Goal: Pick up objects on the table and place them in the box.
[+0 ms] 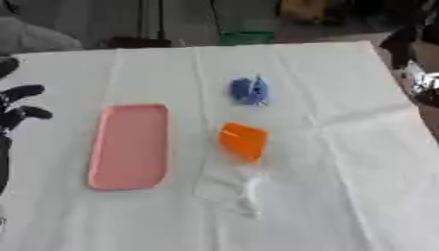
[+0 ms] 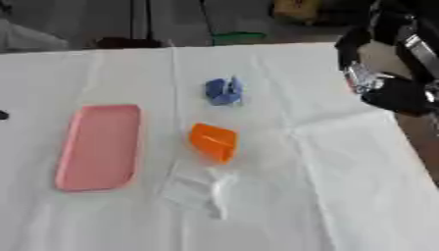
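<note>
1. Left eye view shows three loose things on the white tablecloth: a blue crumpled object farthest out, an orange wedge-shaped object just nearer, and a clear plastic piece nearest, all in a rough line down the middle.
2. Blue object: looks soft and light, perhaps cloth or crumpled wrap; likely squashes under the fingers, so best pinched across its bunched middle.
3. Orange object: looks stiff, light and smooth-faced; probably slippery on its flat sides, so better taken across the two opposite edges than by the point.
4. Clear plastic piece: thin, nearly see-through, likely flimsy and hard to lift off the cloth; best taken at the raised narrow end, which may crumple.
5. Pink tray, the only container in sight and presumably the box meant: lies flat to the left of the three objects, apart from them, shallow-rimmed, with nothing inside.
6. Left hand: seen at the left edge, beside the tray's far end, fingers spread and relaxed, holding nothing.
7. Right hand: seen in the right eye view at the table's far right edge, well apart from the objects; cannot tell how its fingers stand, nor whether anything is held.
</note>
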You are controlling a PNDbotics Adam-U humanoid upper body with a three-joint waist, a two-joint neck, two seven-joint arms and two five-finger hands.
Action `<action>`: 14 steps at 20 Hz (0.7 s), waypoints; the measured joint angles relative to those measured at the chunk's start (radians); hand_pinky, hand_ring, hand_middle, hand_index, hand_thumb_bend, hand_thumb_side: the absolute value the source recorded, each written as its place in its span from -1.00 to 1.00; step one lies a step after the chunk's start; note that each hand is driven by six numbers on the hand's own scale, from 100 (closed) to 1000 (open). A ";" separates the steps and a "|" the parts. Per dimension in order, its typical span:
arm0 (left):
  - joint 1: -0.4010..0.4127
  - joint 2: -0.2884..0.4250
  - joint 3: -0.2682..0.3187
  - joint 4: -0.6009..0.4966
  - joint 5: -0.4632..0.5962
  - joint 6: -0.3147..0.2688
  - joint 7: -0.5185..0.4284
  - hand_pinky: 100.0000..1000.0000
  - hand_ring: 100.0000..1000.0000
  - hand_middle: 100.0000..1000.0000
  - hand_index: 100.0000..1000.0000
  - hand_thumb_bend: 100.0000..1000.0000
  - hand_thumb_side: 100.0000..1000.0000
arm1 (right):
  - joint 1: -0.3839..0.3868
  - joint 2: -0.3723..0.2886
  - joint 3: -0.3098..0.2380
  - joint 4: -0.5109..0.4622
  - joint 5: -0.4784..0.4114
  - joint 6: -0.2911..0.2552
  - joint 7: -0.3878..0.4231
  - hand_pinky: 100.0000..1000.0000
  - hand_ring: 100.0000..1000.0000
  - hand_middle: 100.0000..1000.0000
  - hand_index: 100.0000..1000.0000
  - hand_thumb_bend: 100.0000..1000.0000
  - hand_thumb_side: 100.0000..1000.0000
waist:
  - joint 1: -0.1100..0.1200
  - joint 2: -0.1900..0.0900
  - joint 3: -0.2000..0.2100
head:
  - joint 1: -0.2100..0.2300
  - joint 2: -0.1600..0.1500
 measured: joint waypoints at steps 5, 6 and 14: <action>0.000 0.000 0.000 0.000 0.000 -0.001 0.000 0.02 0.43 0.75 0.70 -0.81 0.72 | 0.000 0.000 0.000 -0.004 0.000 0.001 -0.002 0.15 0.23 0.80 0.59 -1.00 -0.03 | 0.000 0.000 0.000 | 0.000 0.000; 0.000 0.000 0.000 0.000 0.000 -0.001 0.001 0.02 0.43 0.75 0.70 -0.81 0.72 | 0.000 0.000 0.000 -0.004 0.000 0.002 -0.002 0.15 0.23 0.80 0.59 -1.00 -0.03 | 0.000 0.000 0.000 | 0.000 0.000; 0.000 0.000 0.000 0.000 0.002 -0.002 0.001 0.02 0.43 0.75 0.70 -0.81 0.72 | 0.000 0.000 0.000 -0.004 0.000 0.002 -0.003 0.15 0.23 0.80 0.59 -1.00 -0.03 | 0.000 0.000 0.000 | 0.000 0.000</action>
